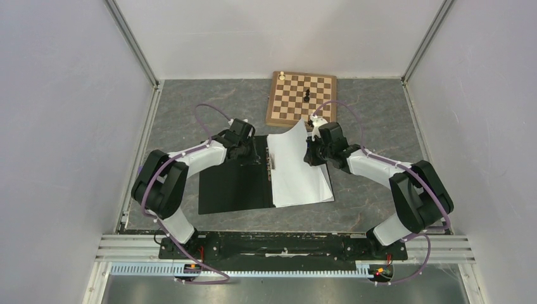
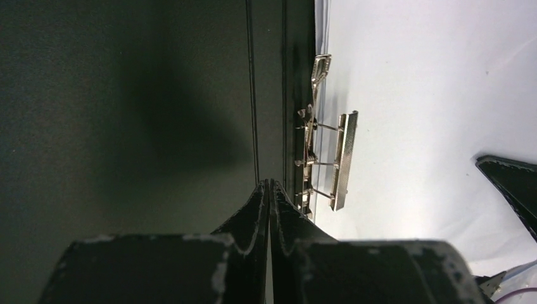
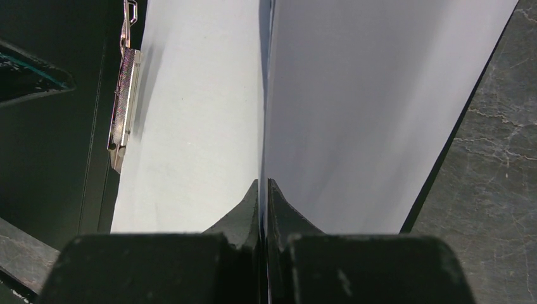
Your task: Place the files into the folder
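So I'm working at a grey, marble-looking tabletop (image 1: 380, 120), boxed in by plain pale walls (image 1: 278, 31) on three sides, with a metal rail (image 1: 285, 244) running along the near edge where my bases are bolted. The folder (image 1: 234, 183) is lying open in the middle, black inside facing up. The files (image 1: 301, 174) are resting on its right half, just beside the metal spine clip (image 2: 345, 158). My right gripper (image 3: 263, 183) is pinching the far corner of the files, so that corner is curling up off the rest. My left gripper (image 2: 268, 183) is squeezed together on nothing, over the black inside next to the clip; can't tell if it's touching. A wooden chessboard (image 1: 301, 96) is sitting by the far wall.
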`<state>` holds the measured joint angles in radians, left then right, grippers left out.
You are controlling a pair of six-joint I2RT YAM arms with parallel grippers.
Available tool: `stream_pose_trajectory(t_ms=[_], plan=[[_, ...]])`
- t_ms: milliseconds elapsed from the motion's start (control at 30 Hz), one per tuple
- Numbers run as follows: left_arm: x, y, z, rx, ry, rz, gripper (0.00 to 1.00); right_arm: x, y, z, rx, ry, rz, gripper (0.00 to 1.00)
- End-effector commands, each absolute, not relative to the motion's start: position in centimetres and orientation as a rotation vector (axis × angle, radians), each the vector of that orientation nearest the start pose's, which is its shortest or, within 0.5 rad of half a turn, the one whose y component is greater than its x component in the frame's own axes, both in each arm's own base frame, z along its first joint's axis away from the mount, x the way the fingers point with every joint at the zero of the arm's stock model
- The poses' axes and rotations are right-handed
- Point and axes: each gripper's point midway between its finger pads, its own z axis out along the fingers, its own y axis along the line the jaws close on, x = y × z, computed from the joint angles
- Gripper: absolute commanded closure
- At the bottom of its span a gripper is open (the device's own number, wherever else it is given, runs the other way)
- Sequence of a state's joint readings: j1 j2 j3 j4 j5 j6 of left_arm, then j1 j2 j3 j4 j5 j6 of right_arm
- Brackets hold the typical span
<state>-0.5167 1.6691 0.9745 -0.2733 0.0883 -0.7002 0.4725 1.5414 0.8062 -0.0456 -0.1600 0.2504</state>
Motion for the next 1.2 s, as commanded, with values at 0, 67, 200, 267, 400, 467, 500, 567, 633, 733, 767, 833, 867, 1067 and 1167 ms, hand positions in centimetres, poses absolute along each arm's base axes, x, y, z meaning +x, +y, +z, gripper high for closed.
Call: stream_pose_trajectory(t_ms=[0, 67, 200, 267, 400, 467, 500, 567, 633, 733, 767, 833, 867, 1067, 1167], plan=[[32.9, -24.3, 4.9, -0.262, 2.598, -0.641, 0.95, 33.5, 21.8, 6.9, -0.368, 2.32, 0.555, 1.0], [33.1, -24.4, 4.7, -0.265, 2.602, -0.643, 0.96, 33.5, 21.7, 6.8, -0.35, 2.326, 0.551, 1.0], [33.2, -24.7, 4.5, -0.268, 2.608, -0.648, 0.97, 33.7, 21.2, 6.5, -0.288, 2.344, 0.522, 1.0], [33.2, -24.8, 4.5, -0.267, 2.609, -0.653, 0.97, 33.7, 20.9, 6.4, -0.256, 2.348, 0.507, 1.0], [33.1, -25.0, 4.4, -0.263, 2.615, -0.658, 0.98, 33.5, 20.8, 6.3, -0.219, 2.354, 0.515, 1.0], [33.1, -25.0, 4.4, -0.262, 2.615, -0.657, 0.98, 33.3, 20.8, 6.2, -0.207, 2.359, 0.518, 1.0], [33.1, -25.0, 4.5, -0.26, 2.615, -0.659, 0.98, 33.3, 20.9, 6.1, -0.207, 2.359, 0.518, 1.0], [33.0, -25.1, 4.4, -0.257, 2.617, -0.659, 0.98, 33.2, 20.9, 6.1, -0.209, 2.361, 0.518, 1.0], [33.0, -25.1, 4.4, -0.257, 2.619, -0.662, 0.98, 33.2, 21.0, 6.0, -0.21, 2.362, 0.517, 1.0], [33.0, -25.1, 4.4, -0.253, 2.62, -0.66, 0.98, 33.1, 21.0, 6.0, -0.208, 2.364, 0.52, 1.0], [33.0, -25.1, 4.4, -0.253, 2.621, -0.66, 0.98, 33.2, 21.0, 6.0, -0.206, 2.363, 0.519, 0.98], [33.0, -25.1, 4.3, -0.253, 2.621, -0.662, 0.98, 33.1, 21.0, 6.0, -0.207, 2.363, 0.519, 0.87], [33.0, -25.2, 4.4, -0.251, 2.622, -0.663, 0.98, 33.1, 21.0, 6.1, -0.208, 2.362, 0.518, 0.82], [33.1, -25.2, 4.8, -0.233, 2.62, -0.656, 0.98, 33.6, 20.3, 7.0, -0.2, 2.344, 0.471, 0.44], [33.2, -25.1, 4.9, -0.224, 2.621, -0.647, 0.98, 33.7, 19.6, 7.2, -0.194, 2.349, 0.421, 0.31]])
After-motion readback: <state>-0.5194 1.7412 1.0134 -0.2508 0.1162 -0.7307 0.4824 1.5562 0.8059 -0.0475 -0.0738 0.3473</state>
